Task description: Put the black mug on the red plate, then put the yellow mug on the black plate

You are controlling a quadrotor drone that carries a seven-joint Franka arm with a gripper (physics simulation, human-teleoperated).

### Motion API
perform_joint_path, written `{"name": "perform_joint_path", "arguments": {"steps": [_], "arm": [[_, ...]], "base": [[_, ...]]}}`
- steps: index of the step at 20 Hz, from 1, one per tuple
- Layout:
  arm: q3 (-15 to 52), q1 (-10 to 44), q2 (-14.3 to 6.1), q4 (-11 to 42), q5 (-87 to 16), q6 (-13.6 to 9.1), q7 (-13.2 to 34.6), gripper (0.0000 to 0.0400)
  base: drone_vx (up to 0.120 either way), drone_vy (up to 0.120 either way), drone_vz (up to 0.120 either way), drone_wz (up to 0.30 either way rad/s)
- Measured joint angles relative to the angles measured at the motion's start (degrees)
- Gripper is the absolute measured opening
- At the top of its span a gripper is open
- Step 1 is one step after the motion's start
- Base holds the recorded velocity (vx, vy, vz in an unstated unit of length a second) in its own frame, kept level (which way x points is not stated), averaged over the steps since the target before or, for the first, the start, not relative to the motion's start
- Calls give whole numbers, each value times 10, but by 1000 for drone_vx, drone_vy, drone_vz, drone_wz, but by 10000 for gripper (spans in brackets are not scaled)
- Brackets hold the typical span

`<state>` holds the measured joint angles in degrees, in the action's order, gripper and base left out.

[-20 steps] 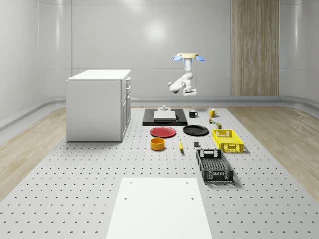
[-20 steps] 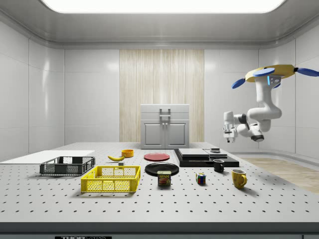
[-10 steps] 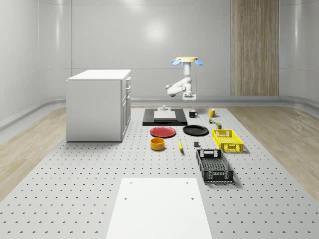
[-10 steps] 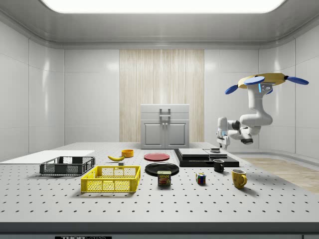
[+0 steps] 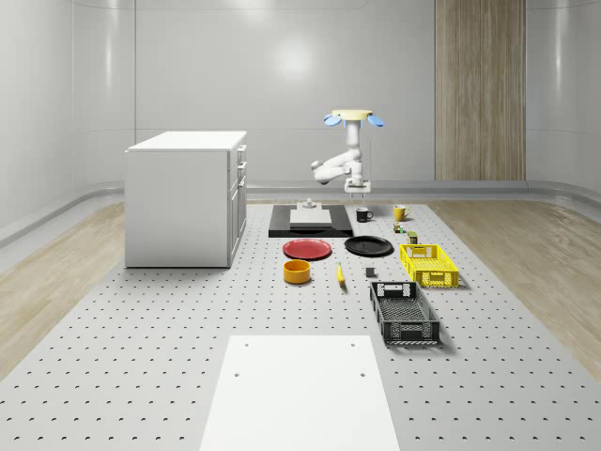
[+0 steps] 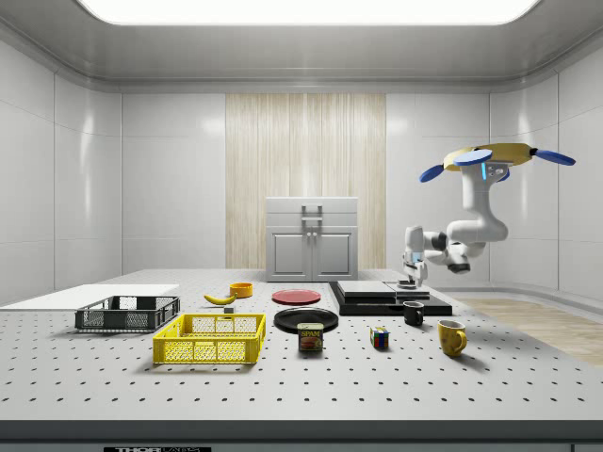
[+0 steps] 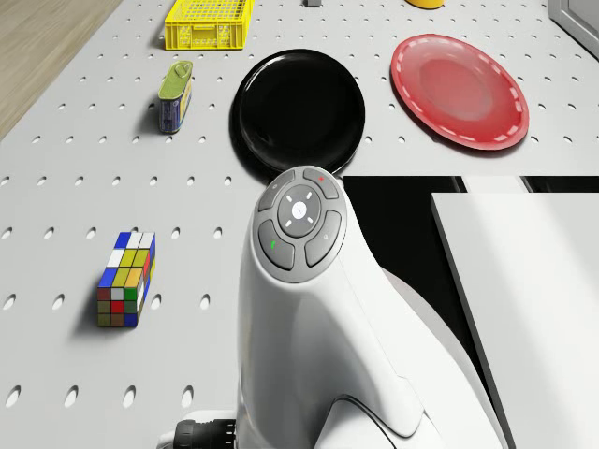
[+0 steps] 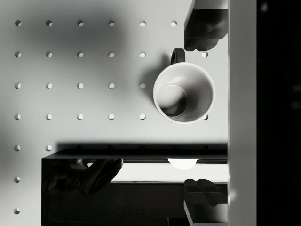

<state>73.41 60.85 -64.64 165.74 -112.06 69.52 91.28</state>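
The drone [image 6: 497, 156] hovers above the bench's [image 5: 141, 357] far end — its claw [image 8: 201, 110] spread open directly over the black mug [image 6: 414, 314], which stands at the black plate's [image 5: 368, 246] twelve o'clock.

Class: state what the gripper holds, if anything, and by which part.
Nothing. The open gripper hangs above the black mug, which stands untouched on the table.

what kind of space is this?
Probably a simulated robotics test lab: a large perforated table set with mugs, plates and crates, a white cabinet on it, and a drone hovering over the table's far end.
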Motion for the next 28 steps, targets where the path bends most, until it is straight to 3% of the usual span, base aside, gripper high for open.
{"name": "perform_joint_path", "arguments": {"steps": [4, 14, 28], "arm": [[4, 5, -12, -1, 6, 10, 4, 400], [12, 14, -40, -3, 19, 36, 13, 400], [-81, 15, -93, -27, -58, 120, 5, 400]], "base": [[110, 0, -120, 0], [-24, 0, 0, 0], [0, 0, 0, 0]]}}
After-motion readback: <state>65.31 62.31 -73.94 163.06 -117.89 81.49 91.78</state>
